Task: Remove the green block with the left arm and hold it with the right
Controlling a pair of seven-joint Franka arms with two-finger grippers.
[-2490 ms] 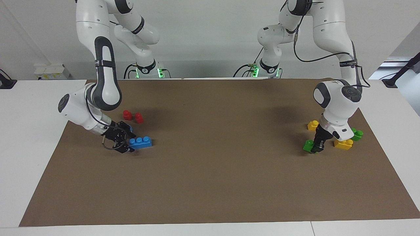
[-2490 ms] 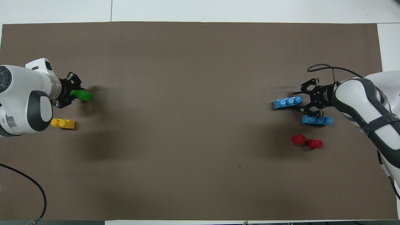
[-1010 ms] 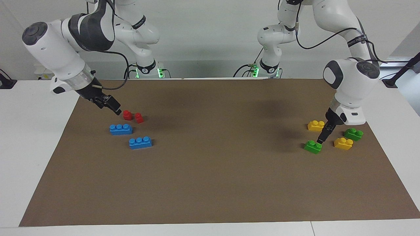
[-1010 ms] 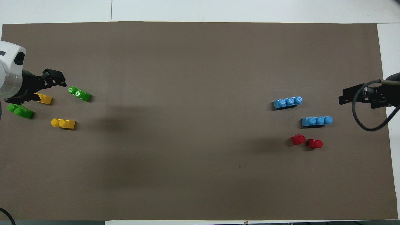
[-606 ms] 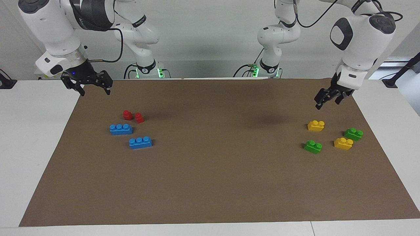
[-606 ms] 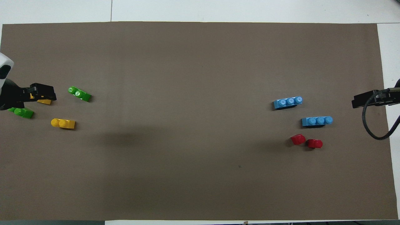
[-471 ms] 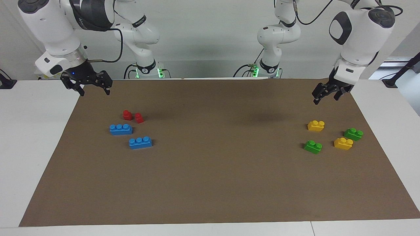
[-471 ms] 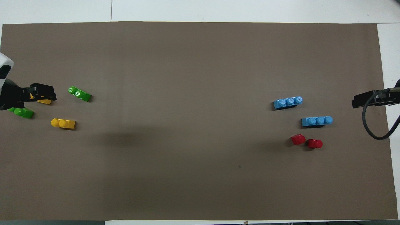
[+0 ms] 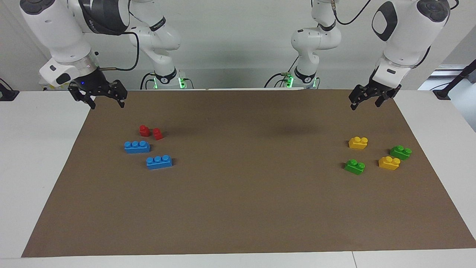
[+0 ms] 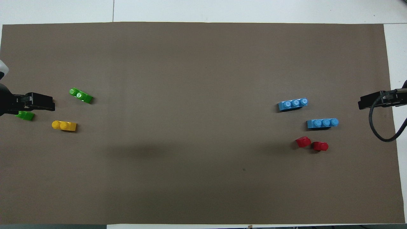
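The left tool (image 9: pixel 366 99) hangs in the air with its fingers spread and nothing between them, over the brown paper mat (image 9: pixel 241 208), at the left arm's end of the surface (image 9: pixel 37 156). The right tool (image 9: pixel 99 98) hangs likewise, spread and empty, over the mat's edge at the right arm's end.

The small bright green plastic brick with two studs (image 9: pixel 354 166) lies flat on the mat, studs up, touched by neither tool. A second green two-stud brick (image 9: pixel 400 152) lies nearer the left arm's end of the surface, and a yellow two-stud plastic brick (image 9: pixel 389 162) sits between the two green ones. Another yellow two-stud brick (image 9: pixel 358 142) lies nearer the robots than the first green brick. All four stand apart from one another.

Toward the right arm's end lie two blue three-stud plastic bricks (image 9: pixel 137 146) (image 9: pixel 158 162), apart from each other, and two small red plastic pieces (image 9: pixel 144 130) (image 9: pixel 157 133) just beside each other, nearer the robots than the blue ones.
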